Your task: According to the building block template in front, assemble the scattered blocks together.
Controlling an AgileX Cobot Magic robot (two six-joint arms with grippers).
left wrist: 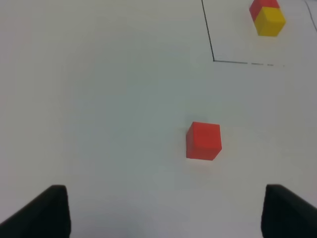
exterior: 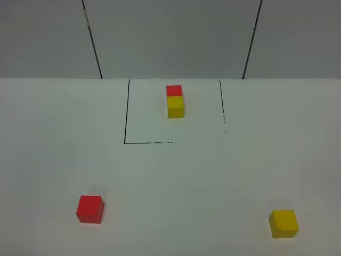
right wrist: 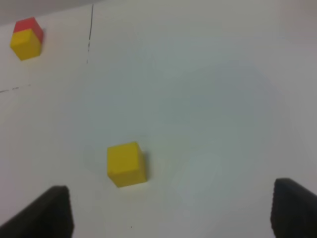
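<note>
step: looks like the very start imo. Nothing is picked up, and both loose cubes sit well apart on the white table.
template: far middle of the table. Its two cubes are touching, red on the far side and yellow nearer the robot.
red cube: near left, ahead of the left gripper, whose fingers are spread wide with nothing between them.
yellow cube: near right, ahead of the right gripper, fingers also apart and empty.
next move: my guess is each arm drops over its cube, squares up to the flat faces and closes. Then they join the cubes, red behind yellow.
containers: no real ones. The black-line square frames only the template.
</note>
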